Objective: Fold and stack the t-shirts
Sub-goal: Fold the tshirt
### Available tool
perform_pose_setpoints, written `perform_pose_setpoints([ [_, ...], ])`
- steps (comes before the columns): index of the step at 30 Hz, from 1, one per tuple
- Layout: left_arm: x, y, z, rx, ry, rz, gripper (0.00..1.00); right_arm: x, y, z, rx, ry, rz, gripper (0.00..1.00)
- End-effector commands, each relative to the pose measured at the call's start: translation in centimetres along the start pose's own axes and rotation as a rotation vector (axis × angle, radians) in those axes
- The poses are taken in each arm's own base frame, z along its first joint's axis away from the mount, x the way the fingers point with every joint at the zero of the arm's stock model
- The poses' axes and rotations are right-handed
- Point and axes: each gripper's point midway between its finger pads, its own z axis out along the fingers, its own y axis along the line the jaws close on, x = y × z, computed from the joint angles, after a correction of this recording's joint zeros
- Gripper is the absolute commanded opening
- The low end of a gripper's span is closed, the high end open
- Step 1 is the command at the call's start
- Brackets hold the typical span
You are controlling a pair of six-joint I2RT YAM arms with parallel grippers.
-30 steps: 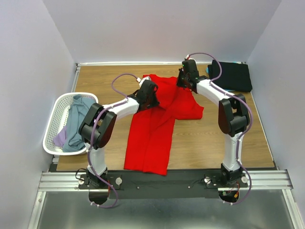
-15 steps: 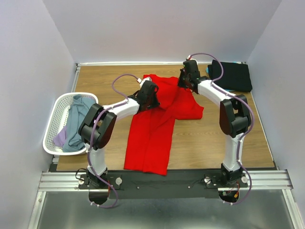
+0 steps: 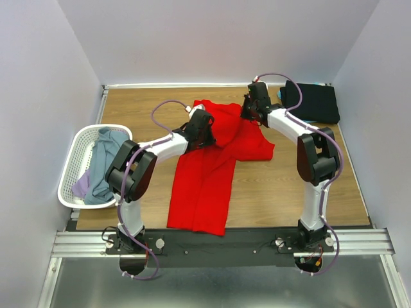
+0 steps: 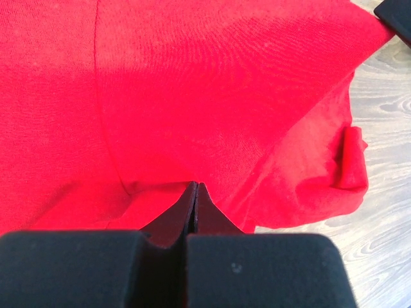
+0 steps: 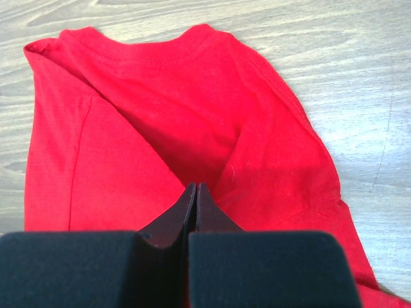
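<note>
Left gripper (image 4: 196, 188), jaws fully closed, pinches the red t-shirt (image 3: 204, 183) at frame centre. Right gripper (image 5: 196, 188), likewise closed, pinches its upper portion. Black t-shirt (image 3: 316, 102) lies upper right.

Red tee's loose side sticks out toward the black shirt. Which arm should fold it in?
Right. The right gripper is shut on the red tee near the collar, on the side where the loose flap spreads. The left gripper pinches cloth across the shirt, farther from it.

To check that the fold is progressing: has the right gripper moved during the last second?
Yes, slightly: the right gripper shifted right, toward the black t-shirt.
</note>
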Motion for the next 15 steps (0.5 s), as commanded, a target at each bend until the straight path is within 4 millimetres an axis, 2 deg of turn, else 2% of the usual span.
perform_pose_setpoints([
  [1, -0.4, -1.4, -1.1, 0.051, -0.018, 0.014, 0.0, -1.7, -0.6, -0.9, 0.024, -0.05, 0.025, 0.06],
  [11, 0.2, -1.7, -0.5, 0.069, -0.001, 0.049, 0.0, -0.6, -1.4, 0.7, 0.04, -0.02, 0.03, 0.06],
  [13, 0.7, -2.1, -0.5, 0.096, 0.026, 0.061, 0.0, -0.4, -1.3, 1.4, 0.034, -0.01, 0.025, 0.13],
  [15, 0.8, -2.3, -0.5, 0.108, 0.031, 0.069, 0.04, -0.4, -0.8, 1.8, 0.012, -0.003, 0.012, 0.28],
])
